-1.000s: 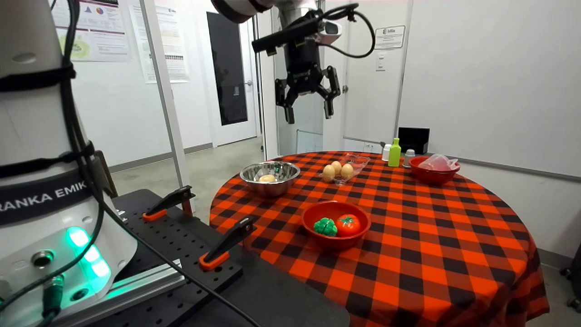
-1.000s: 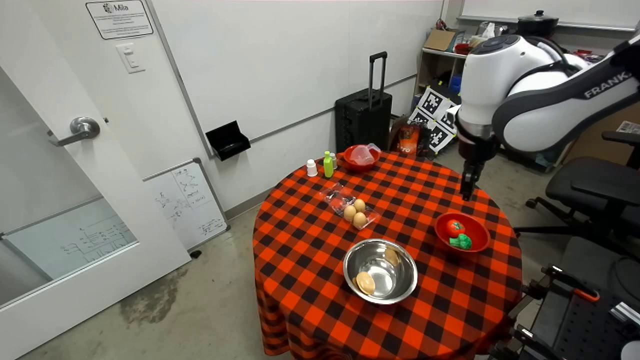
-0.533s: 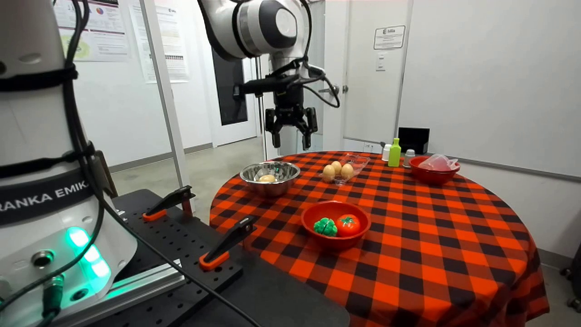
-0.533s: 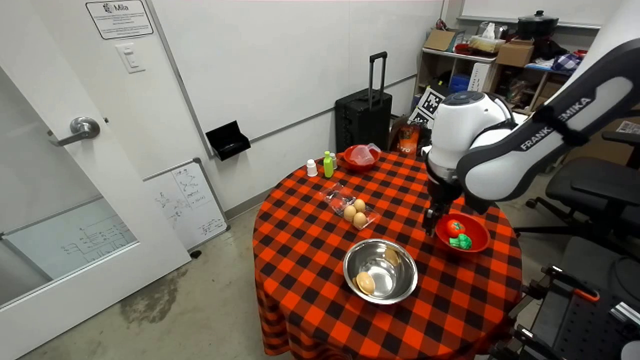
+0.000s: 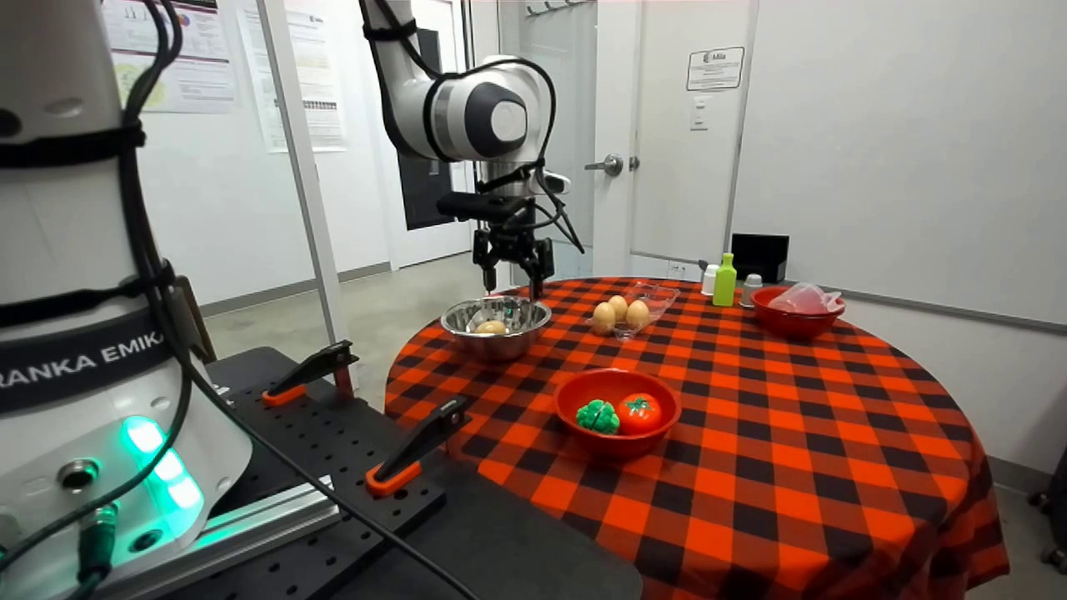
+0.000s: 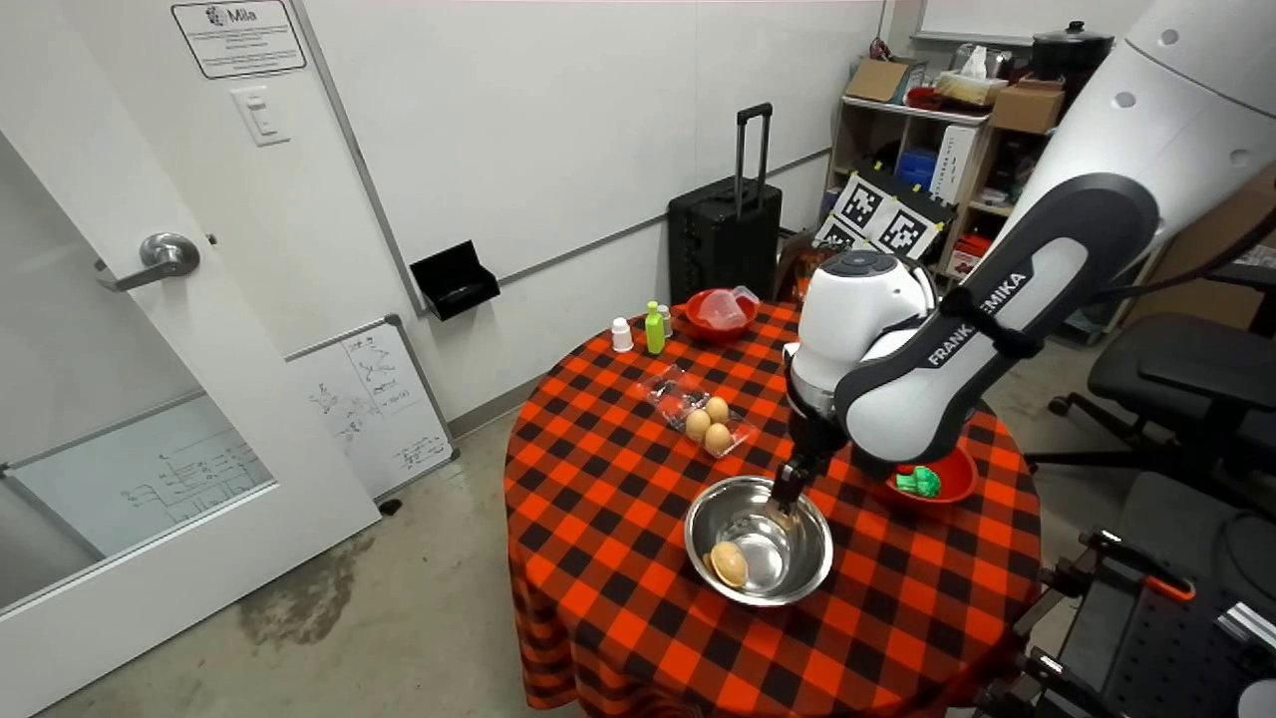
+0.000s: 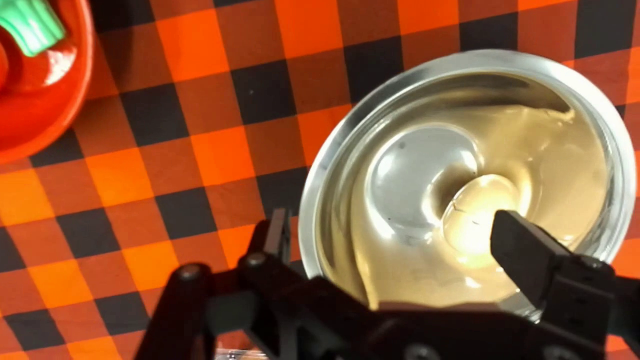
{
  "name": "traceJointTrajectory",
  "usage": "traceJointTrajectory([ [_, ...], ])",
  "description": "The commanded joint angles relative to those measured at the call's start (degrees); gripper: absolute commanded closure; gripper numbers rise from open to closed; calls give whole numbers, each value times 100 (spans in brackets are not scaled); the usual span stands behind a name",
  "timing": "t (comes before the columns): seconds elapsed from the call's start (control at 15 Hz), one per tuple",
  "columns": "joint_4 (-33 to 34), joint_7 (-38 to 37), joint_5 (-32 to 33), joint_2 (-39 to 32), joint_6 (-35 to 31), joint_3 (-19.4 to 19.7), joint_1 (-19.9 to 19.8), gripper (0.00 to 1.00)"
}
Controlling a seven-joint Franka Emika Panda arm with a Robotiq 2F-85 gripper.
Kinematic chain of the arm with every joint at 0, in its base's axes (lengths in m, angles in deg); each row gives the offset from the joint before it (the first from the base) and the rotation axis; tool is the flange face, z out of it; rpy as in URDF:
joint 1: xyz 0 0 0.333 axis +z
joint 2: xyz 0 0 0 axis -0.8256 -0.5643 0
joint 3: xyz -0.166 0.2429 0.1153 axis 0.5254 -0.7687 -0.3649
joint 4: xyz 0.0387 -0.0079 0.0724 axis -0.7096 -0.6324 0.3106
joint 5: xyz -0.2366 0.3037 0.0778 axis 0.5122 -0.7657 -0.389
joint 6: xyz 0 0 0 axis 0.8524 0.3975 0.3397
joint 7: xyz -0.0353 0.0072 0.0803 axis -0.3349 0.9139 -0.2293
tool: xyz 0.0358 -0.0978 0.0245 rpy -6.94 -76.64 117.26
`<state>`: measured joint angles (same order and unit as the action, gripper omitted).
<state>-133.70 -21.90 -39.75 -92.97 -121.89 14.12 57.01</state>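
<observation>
Where 1 finger crosses — the egg is partly hidden.

Pincer lowered, shifted close to the metal bowl, arm lower along with it

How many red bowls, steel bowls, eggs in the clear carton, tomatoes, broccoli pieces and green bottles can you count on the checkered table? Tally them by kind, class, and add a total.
Red bowls: 2
Steel bowl: 1
Eggs in the clear carton: 3
Tomato: 1
Broccoli piece: 1
Green bottle: 1
Total: 9
</observation>
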Motion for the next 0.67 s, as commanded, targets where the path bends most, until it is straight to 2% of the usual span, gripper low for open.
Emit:
traceJointTrajectory([
  [0.0,654,151,-277,-658,-67,-130,29,0],
  [0.27,1288,112,-438,-1283,65,-282,64,0],
  [0.6,1844,-46,-391,-1804,186,-233,295,0],
])
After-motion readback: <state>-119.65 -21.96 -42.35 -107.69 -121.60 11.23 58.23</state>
